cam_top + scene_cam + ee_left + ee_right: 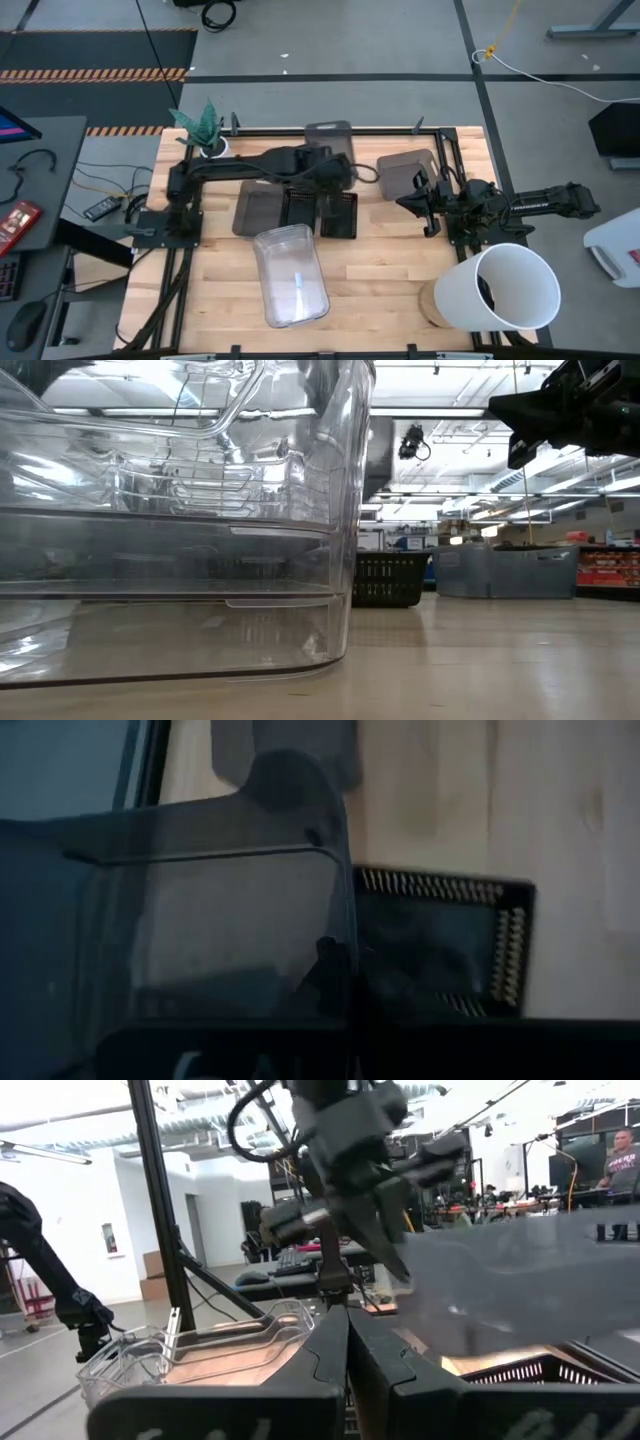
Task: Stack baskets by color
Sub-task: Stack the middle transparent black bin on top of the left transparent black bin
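Observation:
My left gripper [345,172] is shut on a dark-grey basket [329,134] and holds it in the air over the middle of the table's far half. Beneath it, two black slotted trays [300,208] [340,215] lie side by side on the table, and another dark-grey basket [257,211] lies to their left. A third dark-grey basket [404,170] sits to the right, in front of my right gripper [420,195], which is shut and holds nothing. A large clear basket [290,275] lies near the front edge. My left gripper pinches a side wall of the dark-grey basket at its rim [343,935], between its two fingers. It comes slanting down from above. The basket is lifted clear of the table and of the black tray [445,945] below, reaching from the fingers toward the table's far edge.
A big white bucket [505,285] stands upright at the front right corner. A small white pot with a green plant [208,138] stands at the far left. The clear basket [170,520] fills the left of the low view. Bare wood lies between it and the bucket.

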`<move>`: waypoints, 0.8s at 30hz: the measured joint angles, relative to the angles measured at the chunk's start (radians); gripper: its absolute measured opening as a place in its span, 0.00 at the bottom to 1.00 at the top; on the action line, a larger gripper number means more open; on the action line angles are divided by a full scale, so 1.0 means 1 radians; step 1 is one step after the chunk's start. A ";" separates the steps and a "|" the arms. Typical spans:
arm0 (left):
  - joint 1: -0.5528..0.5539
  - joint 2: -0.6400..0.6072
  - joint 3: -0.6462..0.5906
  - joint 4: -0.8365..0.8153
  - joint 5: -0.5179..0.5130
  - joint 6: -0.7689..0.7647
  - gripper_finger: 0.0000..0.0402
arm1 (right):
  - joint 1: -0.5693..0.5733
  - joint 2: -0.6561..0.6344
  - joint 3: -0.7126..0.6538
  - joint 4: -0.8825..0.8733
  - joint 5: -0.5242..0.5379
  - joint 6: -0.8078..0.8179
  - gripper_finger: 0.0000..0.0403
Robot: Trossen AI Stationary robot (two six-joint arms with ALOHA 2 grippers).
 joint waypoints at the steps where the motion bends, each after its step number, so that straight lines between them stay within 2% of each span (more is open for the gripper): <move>1: -0.014 -0.017 -0.001 -0.032 -0.012 -0.016 0.01 | 0.000 0.000 0.000 0.000 0.000 0.000 0.02; 8: -0.133 -0.080 -0.010 -0.334 -0.195 -0.191 0.01 | 0.000 0.000 0.000 0.004 0.000 0.000 0.02; 12: -0.204 -0.080 -0.010 -0.488 -0.242 -0.314 0.01 | 0.000 0.000 0.000 0.007 0.000 0.000 0.02; 15: -0.255 -0.080 -0.010 -0.521 -0.244 -0.363 0.01 | 0.000 0.000 0.000 0.007 0.000 0.000 0.02; 24: -0.359 -0.107 -0.019 -0.518 -0.284 -0.367 0.01 | 0.000 0.000 0.000 0.007 0.000 0.000 0.02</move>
